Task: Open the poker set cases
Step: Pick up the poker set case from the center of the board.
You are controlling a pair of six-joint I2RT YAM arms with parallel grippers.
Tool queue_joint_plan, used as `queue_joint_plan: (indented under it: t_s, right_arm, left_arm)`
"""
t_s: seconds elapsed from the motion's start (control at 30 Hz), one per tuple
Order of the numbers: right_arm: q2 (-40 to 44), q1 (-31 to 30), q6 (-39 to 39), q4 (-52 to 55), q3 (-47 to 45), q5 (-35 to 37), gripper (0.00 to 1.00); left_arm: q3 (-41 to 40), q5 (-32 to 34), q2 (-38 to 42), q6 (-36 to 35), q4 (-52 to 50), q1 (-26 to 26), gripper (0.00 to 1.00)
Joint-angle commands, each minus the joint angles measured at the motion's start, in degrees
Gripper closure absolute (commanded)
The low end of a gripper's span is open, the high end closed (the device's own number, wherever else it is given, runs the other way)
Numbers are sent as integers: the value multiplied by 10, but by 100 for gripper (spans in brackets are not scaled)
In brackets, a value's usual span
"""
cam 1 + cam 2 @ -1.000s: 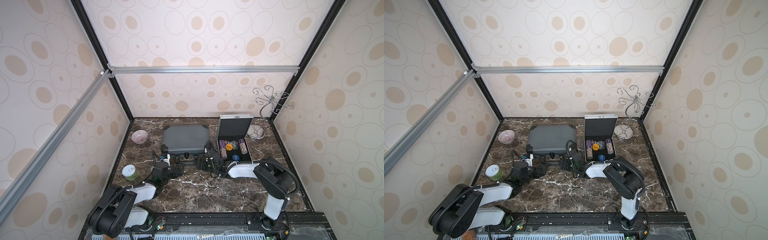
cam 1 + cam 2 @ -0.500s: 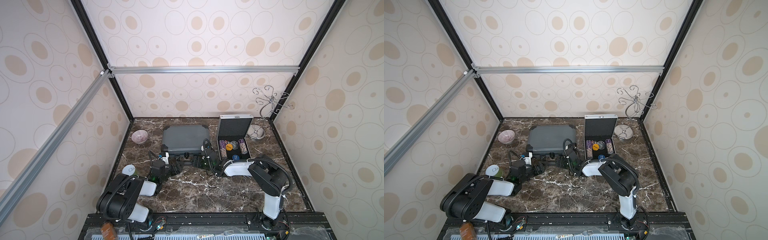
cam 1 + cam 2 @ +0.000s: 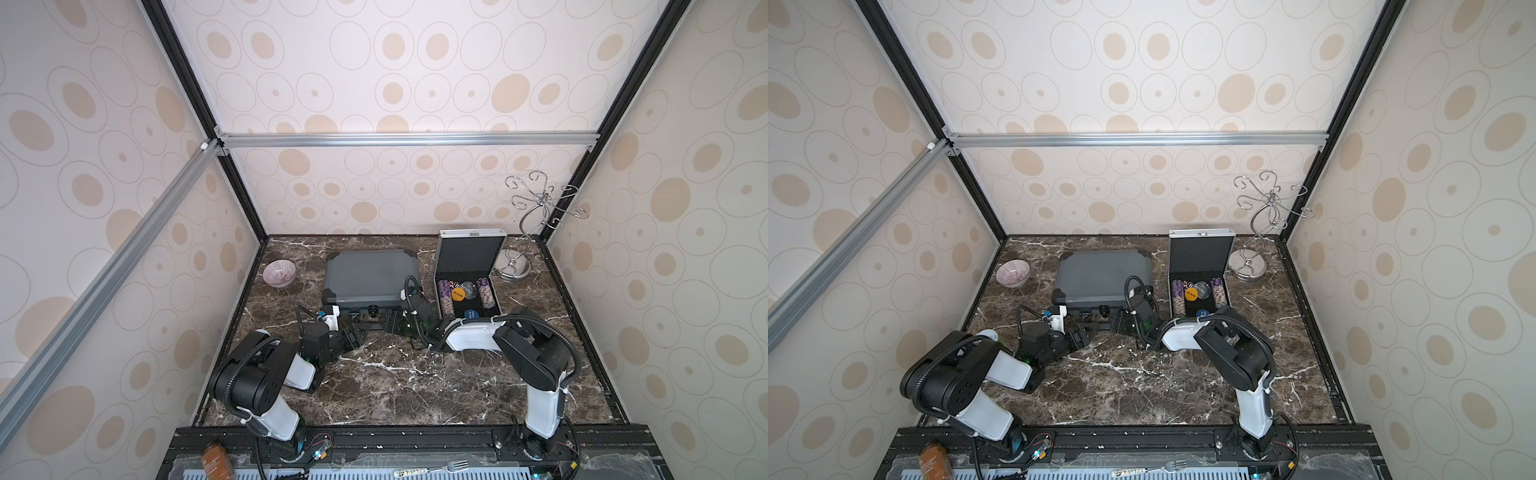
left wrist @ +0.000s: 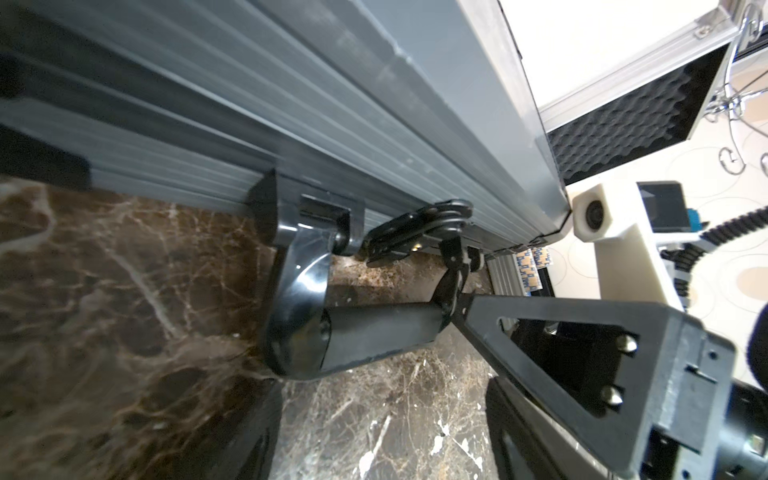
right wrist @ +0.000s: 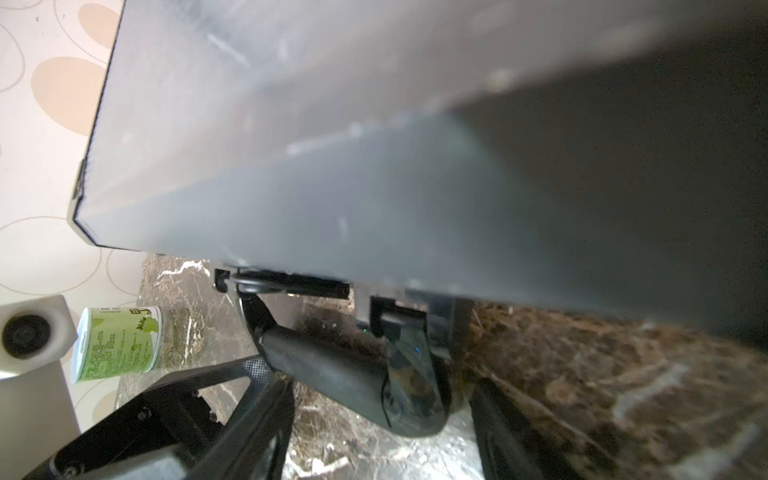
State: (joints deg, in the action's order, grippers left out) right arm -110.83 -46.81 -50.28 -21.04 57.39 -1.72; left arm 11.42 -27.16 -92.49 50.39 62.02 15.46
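Mid-frame in both top views, the grey case (image 3: pixel 365 274) lies shut, and the silver case (image 3: pixel 467 253) at its right stands open. The left gripper (image 3: pixel 358 332) and right gripper (image 3: pixel 390 323) flank the grey case's handle (image 4: pixel 374 332), both with jaws apart.

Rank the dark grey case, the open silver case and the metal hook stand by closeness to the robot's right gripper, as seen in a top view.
From the right gripper:
1. Dark grey case, directly ahead, at its front edge.
2. Open silver case, to its right.
3. Metal hook stand, back right corner.
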Motion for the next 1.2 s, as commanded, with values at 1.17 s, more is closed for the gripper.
queue_joint_plan:
  t_s: [1.17]
  right_arm:
    - [5,2,-45,-34,-11,-40,32]
  left_arm:
    - [-17,-44,-79,112,160,-27,26]
